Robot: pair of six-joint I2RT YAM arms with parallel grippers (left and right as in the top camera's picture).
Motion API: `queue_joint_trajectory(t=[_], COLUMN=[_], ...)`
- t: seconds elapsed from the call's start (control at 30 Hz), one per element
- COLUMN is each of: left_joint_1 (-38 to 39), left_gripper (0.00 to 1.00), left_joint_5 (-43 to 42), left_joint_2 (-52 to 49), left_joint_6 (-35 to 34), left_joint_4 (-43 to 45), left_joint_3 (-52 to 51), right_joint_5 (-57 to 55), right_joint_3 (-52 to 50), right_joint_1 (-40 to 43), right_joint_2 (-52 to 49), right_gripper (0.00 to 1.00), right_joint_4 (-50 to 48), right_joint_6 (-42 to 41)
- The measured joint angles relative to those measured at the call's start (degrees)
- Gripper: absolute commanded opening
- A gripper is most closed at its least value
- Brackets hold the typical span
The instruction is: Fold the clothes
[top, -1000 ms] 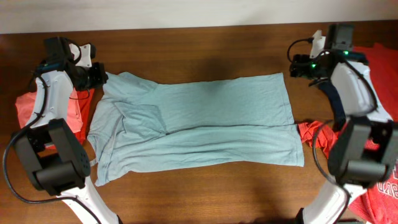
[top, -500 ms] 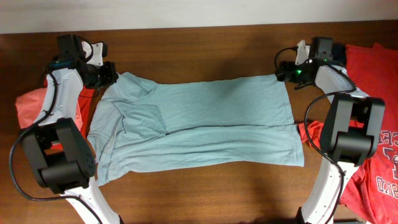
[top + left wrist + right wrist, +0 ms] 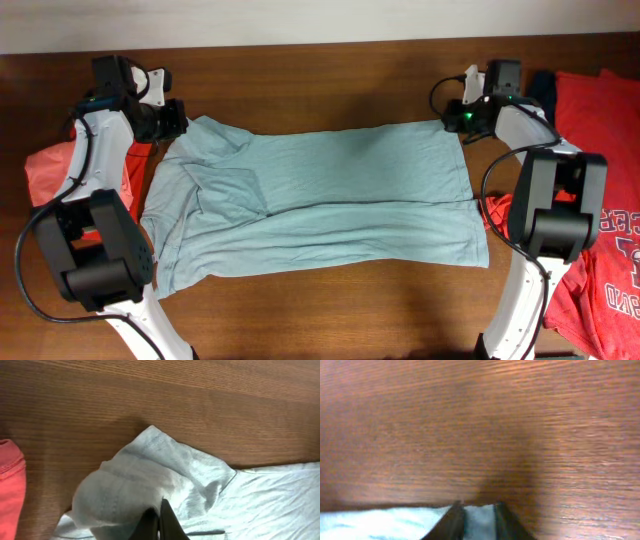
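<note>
I have the pale grey-blue T-shirt [image 3: 330, 195] spread flat across the middle of the wooden table [image 3: 320, 70], collar end left, hem right. My left gripper [image 3: 173, 120] is pinched closed on the far-left shoulder, bunching the cloth. My right gripper [image 3: 452, 120] is nipped down to a sliver on the far-right hem corner. A coral shirt [image 3: 45, 170] lies at the left end, and a lettered coral shirt [image 3: 600, 250] at the right.
</note>
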State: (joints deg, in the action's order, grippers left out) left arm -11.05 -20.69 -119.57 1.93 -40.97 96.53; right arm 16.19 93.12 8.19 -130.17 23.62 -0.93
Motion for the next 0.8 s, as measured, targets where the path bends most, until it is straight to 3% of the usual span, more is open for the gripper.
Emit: queue_joint_trajectory(t=[0.07, 0.3, 0.6, 0.8], left_joint_1=[0.0, 0.0, -0.37, -1.9], left_gripper=[0.0, 0.01, 0.01, 0.01], left_joint_5=[0.15, 0.15, 0.17, 0.33], left_joint_2=[0.0, 0.0, 0.5, 6.51], left_joint_6=[0.0, 0.0, 0.0, 0.02], left_joint_4=[-0.04, -0.24, -1.73, -5.66], left_joint_3=[0.0, 0.0, 0.0, 0.0], right_joint_5=[-0.17, -1.62, -6.01, -6.99], right_joint_3=[0.02, 1.07, 10.64, 21.0], right_joint_1=[0.0, 0.0, 0.94, 2.67], right_joint_2=[-0.09, -0.11, -0.07, 2.56], right_gripper=[0.04, 0.04, 0.04, 0.04], right_joint_4=[0.24, 3.3, 21.38, 35.78], right_joint_6=[-0.52, -1.57, -2.08, -2.1])
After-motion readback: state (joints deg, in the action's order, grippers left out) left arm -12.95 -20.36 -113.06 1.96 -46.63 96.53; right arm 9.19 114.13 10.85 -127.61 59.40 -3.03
